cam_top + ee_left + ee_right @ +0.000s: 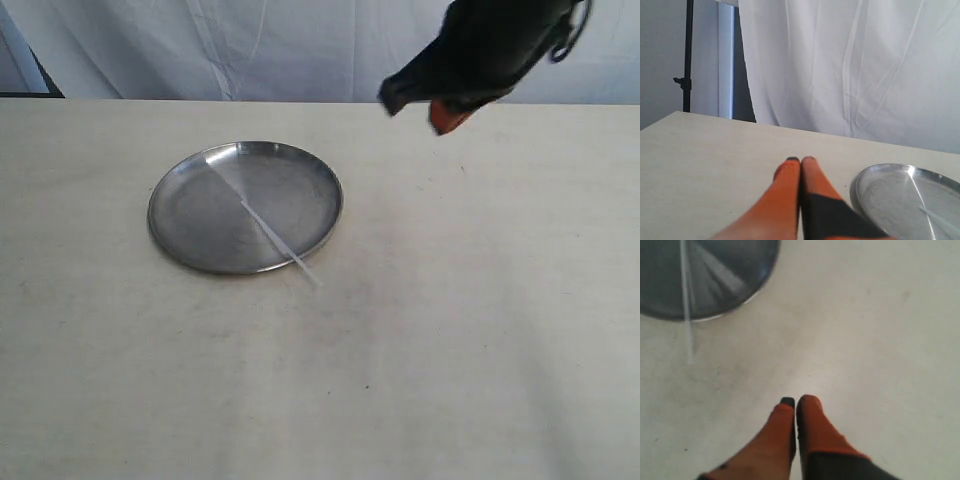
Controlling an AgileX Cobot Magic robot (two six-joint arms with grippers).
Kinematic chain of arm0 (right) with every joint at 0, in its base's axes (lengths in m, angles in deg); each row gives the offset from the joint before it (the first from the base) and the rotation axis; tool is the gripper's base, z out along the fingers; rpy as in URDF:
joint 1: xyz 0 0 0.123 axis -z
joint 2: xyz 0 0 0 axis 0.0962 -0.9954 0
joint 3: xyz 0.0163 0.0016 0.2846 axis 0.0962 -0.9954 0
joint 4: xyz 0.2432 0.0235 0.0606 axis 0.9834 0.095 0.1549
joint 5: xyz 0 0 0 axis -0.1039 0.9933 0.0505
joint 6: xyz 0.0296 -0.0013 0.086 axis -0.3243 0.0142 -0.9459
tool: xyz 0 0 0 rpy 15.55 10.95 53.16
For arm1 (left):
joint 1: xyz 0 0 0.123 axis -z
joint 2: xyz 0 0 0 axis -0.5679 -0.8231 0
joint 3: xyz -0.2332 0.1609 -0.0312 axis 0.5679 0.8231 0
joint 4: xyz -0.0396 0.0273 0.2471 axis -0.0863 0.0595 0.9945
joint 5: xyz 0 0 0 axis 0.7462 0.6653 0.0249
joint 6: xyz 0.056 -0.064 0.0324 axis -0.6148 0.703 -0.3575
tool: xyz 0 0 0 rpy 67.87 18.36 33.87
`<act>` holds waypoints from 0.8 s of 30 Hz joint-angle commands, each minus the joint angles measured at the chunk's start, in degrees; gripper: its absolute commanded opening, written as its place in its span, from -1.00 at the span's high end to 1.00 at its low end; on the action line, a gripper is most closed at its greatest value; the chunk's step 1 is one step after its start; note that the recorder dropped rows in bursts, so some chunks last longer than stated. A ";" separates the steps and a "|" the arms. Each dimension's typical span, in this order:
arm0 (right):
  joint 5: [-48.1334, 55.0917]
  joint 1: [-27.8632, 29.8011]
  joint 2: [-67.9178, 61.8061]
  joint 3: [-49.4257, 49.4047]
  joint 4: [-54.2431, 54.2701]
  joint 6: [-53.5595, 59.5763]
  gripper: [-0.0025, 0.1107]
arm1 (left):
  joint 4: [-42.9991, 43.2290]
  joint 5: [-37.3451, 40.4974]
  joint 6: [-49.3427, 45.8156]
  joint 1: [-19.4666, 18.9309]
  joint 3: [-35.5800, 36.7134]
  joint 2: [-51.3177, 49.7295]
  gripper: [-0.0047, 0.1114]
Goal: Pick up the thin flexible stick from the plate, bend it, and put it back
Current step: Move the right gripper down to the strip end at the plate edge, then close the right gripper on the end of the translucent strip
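The round silver-grey plate [200, 215] lies on the table left of centre. Across it lies the thin whitish stick [278, 243], one end jutting over the near right rim onto the table. The right wrist view shows the plate [740, 270] and the stick [688, 325] ahead of my right gripper [795, 401], which is shut and empty above bare table. In the exterior view that gripper [440, 115] hangs high at the back right. My left gripper [800, 160] is shut and empty, high above the table, with the plate [875, 190] to the right in its wrist view; the stick [940, 217] shows faintly there.
The beige table [450, 330] spreads wide around the plate. A white curtain [250, 45] hangs behind the table's far edge. In the left wrist view a dark stand [687, 60] rises beyond the table's corner.
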State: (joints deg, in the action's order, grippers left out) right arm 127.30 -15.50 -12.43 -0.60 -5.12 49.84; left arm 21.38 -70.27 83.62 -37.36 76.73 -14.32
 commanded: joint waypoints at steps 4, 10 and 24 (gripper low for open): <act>-0.60 -11.09 -12.68 2.39 -2.46 0.78 -0.10 | -0.13 -0.47 0.03 -0.09 0.22 0.25 0.92; -0.50 -12.72 -17.73 2.39 -1.13 -1.12 -0.09 | -0.13 -0.47 0.03 -0.09 0.22 0.25 0.92; -8.25 -15.00 -23.30 2.46 0.85 -3.22 -0.09 | -0.13 -0.47 0.03 -0.09 0.22 0.25 0.92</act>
State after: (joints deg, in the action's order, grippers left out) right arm 120.49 -30.51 -35.02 1.43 -3.37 47.18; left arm 21.38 -70.27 83.62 -37.36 76.73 -14.32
